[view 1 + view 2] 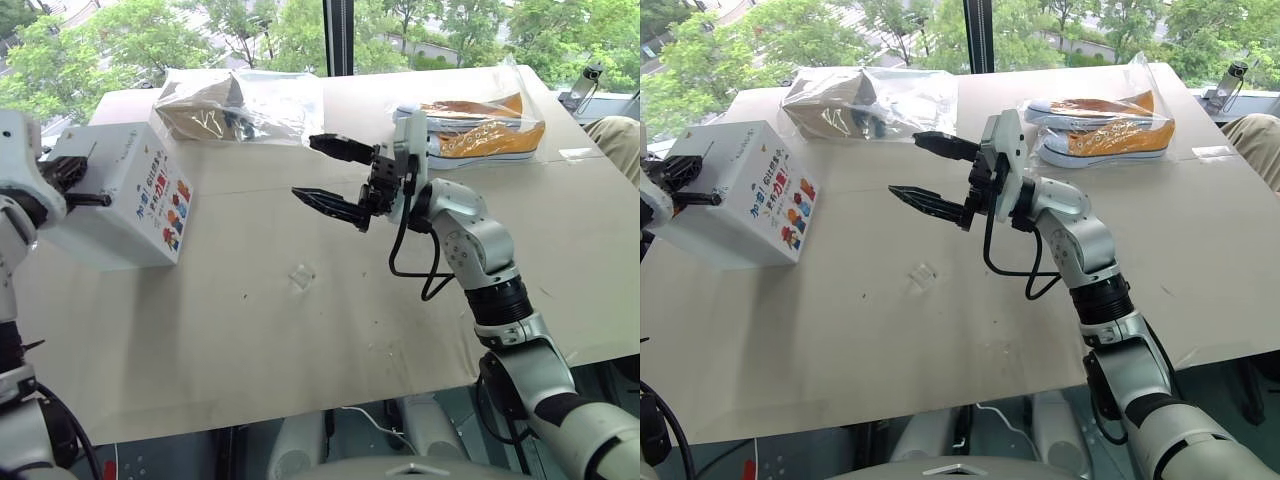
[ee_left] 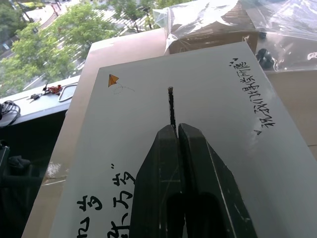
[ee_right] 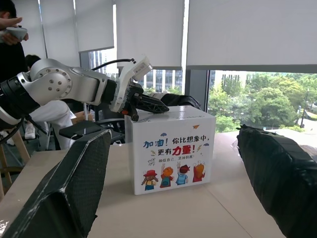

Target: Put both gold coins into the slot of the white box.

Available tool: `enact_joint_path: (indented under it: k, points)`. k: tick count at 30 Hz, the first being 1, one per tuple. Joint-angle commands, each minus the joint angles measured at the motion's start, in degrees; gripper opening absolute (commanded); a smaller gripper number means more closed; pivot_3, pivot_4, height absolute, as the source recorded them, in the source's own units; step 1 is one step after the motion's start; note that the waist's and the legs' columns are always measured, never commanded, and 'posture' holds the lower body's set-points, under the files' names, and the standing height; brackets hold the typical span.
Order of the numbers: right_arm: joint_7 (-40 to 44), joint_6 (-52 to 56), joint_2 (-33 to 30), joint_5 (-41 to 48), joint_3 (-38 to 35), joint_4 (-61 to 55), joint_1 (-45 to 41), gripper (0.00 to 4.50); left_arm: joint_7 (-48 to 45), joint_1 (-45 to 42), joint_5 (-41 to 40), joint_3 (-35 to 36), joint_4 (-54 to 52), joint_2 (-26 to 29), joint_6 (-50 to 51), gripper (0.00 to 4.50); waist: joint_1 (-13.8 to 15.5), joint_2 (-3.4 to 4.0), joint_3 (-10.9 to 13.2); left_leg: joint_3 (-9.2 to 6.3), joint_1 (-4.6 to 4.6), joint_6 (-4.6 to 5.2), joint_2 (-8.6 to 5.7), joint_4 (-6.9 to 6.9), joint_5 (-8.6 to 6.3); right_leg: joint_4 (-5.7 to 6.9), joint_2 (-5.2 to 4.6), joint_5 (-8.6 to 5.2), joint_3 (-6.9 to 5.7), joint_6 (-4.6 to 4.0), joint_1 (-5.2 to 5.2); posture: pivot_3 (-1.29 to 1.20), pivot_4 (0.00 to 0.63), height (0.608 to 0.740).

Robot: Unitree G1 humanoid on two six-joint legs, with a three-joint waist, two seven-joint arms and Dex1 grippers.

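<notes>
White box [image 1: 120, 205] stands at the left end of the table [image 1: 330, 330], its stickered side facing the table's middle and its plain top face turned up. Beyond the box, toward the window, lies a clear bag with a brown cardboard box in it; a second bag with orange shoes [image 1: 480, 125] lies well to the box's right. The right claw [image 1: 325, 172] hangs over the table to the right of the box, well apart from it, its fingers spread wide and empty, pointing at the stickered side. The left claw [image 2: 177, 130] is far nearer: it sits over the box's top, its tips at the near end of the slot [image 2: 171, 106]. The slot runs straight away from the tips, its long axis in line with the fingers. Those fingers are pressed nearly together; I cannot tell whether a gold coin is between them, and neither coin is visible.
</notes>
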Motion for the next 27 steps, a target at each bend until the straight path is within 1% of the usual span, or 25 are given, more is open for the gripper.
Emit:
enact_joint_path:
  k: [1,3,6,9,11,14,16,18,20,22,24,27]
  points:
    - [0.0,-1.0,0.4,0.4,-0.7,-1.9,-0.8,4.45,-0.7,1.3,2.4,-0.4,0.5,-1.4,-2.1,1.19,0.1,0.01,0.0,0.00,0.00,0.00,0.00,0.00,0.00,0.00,-0.01,0.00,0.00,0.00,0.00,0.00,0.150,0.740]
    - [0.0,-1.0,0.5,0.4,-0.7,-1.8,-0.8,4.45,-0.2,0.3,3.6,0.1,0.6,-2.3,-5.9,2.09,0.1,0.01,0.0,-0.01,0.00,0.00,0.00,0.00,0.00,0.00,-0.01,0.00,-0.01,0.00,0.00,0.00,0.150,0.740]
    - [0.2,-1.1,0.2,0.4,-0.9,-1.6,-0.8,4.45,-0.9,-1.3,3.5,2.1,-1.1,-4.0,-11.8,2.09,0.2,0.00,0.0,-0.03,-0.01,-0.01,0.00,0.02,0.00,0.01,-0.02,0.01,-0.03,-0.01,0.00,0.00,0.150,0.740]
    - [0.2,-0.8,-0.3,0.7,-1.4,-1.7,-0.6,4.45,-3.4,-3.3,-0.5,4.7,-4.7,-6.3,-14.7,2.09,0.2,-0.08,0.0,-0.06,-0.12,-0.01,0.00,0.07,0.00,-0.03,-0.05,0.01,-0.06,-0.01,-0.01,0.00,0.150,0.740]
    - [0.4,-0.5,-1.1,0.8,-1.8,-1.9,0.0,4.45,-6.6,-3.3,-5.3,5.4,-9.9,-8.2,-14.3,2.09,0.2,-0.11,0.0,-0.07,-0.17,-0.01,0.00,0.09,0.00,-0.07,-0.05,0.02,-0.07,-0.01,-0.01,0.00,0.150,0.740]
    - [1.3,0.2,-3.8,1.0,-2.5,-3.0,2.7,4.45,-11.4,2.1,-12.8,3.5,-21.9,-11.0,-10.1,2.09,0.3,-0.13,0.0,-0.06,-0.25,-0.04,0.00,0.11,0.01,-0.17,-0.14,0.02,-0.05,0.00,-0.01,0.00,0.150,0.740]
    - [2.6,-0.6,-6.5,0.5,-2.7,-3.9,6.3,4.45,-11.0,7.9,-14.7,0.7,-29.2,-13.1,-7.2,2.09,0.3,-0.12,0.0,0.04,-0.24,-0.07,-0.01,0.08,0.03,-0.24,-0.18,0.01,0.08,0.01,-0.01,0.00,0.150,0.740]
    - [2.5,0.3,-9.3,0.6,-3.6,-5.0,10.2,4.45,-8.1,13.5,-15.3,-2.8,-34.7,-16.1,-4.4,2.09,0.3,-0.10,0.0,0.08,-0.23,0.02,-0.01,0.03,-0.03,-0.28,-0.19,0.00,0.24,0.02,0.00,0.00,0.150,0.740]
    - [3.4,-1.4,-12.6,-1.1,-3.9,-4.7,14.7,4.45,-6.6,20.0,-11.4,-8.3,-39.3,-17.1,-3.8,2.09,0.3,-0.11,0.0,0.07,-0.22,0.05,0.00,0.03,-0.04,-0.24,-0.16,0.00,0.28,0.02,-0.01,0.00,0.150,0.740]
    - [5.2,-4.6,-16.6,-3.9,-3.6,-3.8,20.0,4.45,-6.0,26.9,-5.5,-13.6,-42.1,-17.7,-6.8,2.09,0.3,-0.11,0.0,0.05,-0.17,0.07,0.01,0.04,-0.05,-0.16,-0.09,0.00,0.30,0.02,-0.01,0.00,0.150,0.740]
    - [6.0,-7.1,-19.4,-5.3,-4.3,-2.7,24.7,4.45,-5.7,31.3,-3.6,-15.8,-42.5,-20.2,-9.4,2.09,0.3,-0.10,0.0,0.06,-0.09,0.07,0.03,0.03,-0.05,-0.13,-0.02,-0.01,0.31,0.00,0.01,0.00,0.150,0.740]
    - [6.2,-10.3,-22.6,-6.6,-5.7,-2.0,31.0,4.45,-6.5,36.2,-1.0,-17.7,-39.3,-24.1,-14.4,2.09,0.4,-0.09,0.0,0.08,0.02,0.08,0.06,0.06,-0.04,-0.13,0.06,-0.01,0.28,-0.01,0.13,0.00,0.150,0.740]
